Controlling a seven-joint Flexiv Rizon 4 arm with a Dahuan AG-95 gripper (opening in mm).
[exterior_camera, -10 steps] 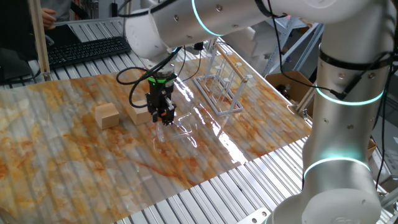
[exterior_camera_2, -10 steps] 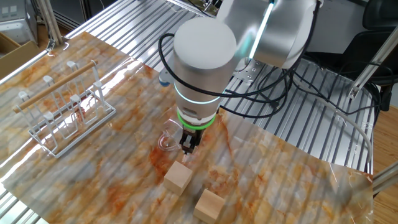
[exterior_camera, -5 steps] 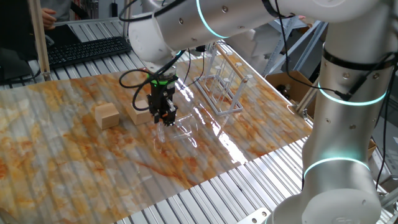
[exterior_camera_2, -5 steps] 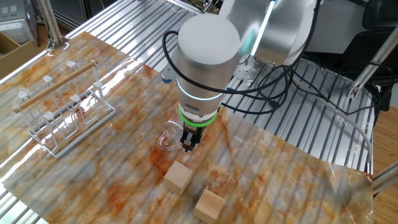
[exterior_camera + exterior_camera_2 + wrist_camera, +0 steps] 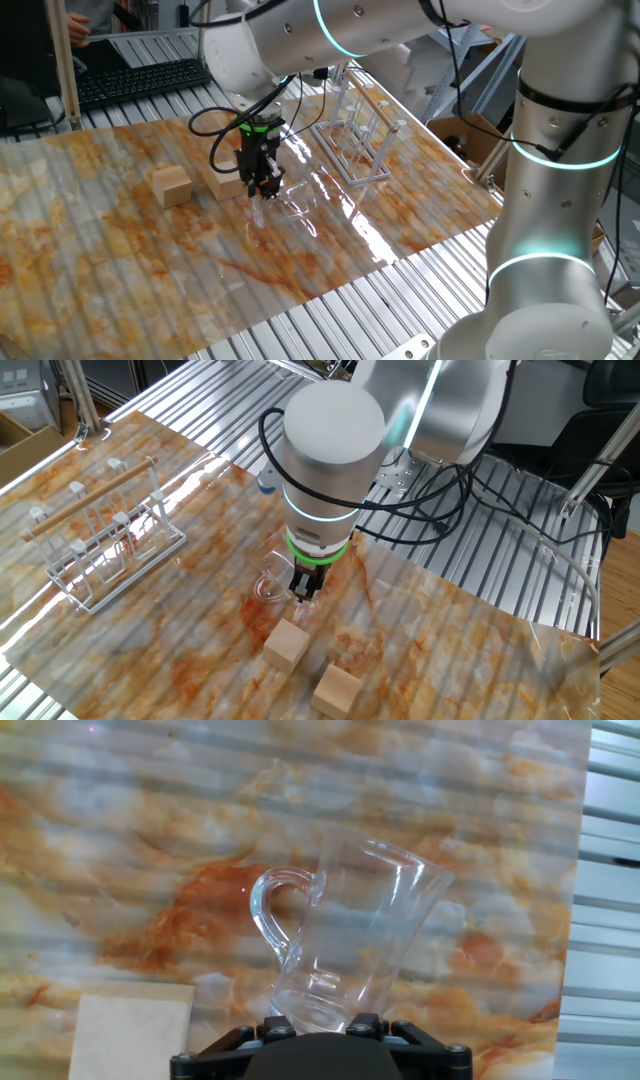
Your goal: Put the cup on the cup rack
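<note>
Looking at the claw (image 5: 263,193), we see it pointing straight down over the marbled orange counter (image 5: 120,260), low, right at the cup (image 5: 352,940). In the hand view the cup is clear glass with a handle on its left; it lies directly ahead of the claw, its base end nearest the claw body, its flared rim farther off. Fingertips are visible there at the bottom edge, but we cannot tell from that view if they touch the glass. In one fixed view the cup (image 5: 285,207) appears as a faint clear shape at and just right of the claw tips. In the other fixed view the cup (image 5: 272,584) sits just left of the claw (image 5: 305,592). We cannot tell whether the claw is open or clamped on the glass.

Cup rack (image 5: 355,140) stands well apart from the cup, toward the counter's far edge; in the other fixed view the cup rack (image 5: 105,540) is off left. Two wooden cubes (image 5: 287,643) lie near the claw, one just beside it.
</note>
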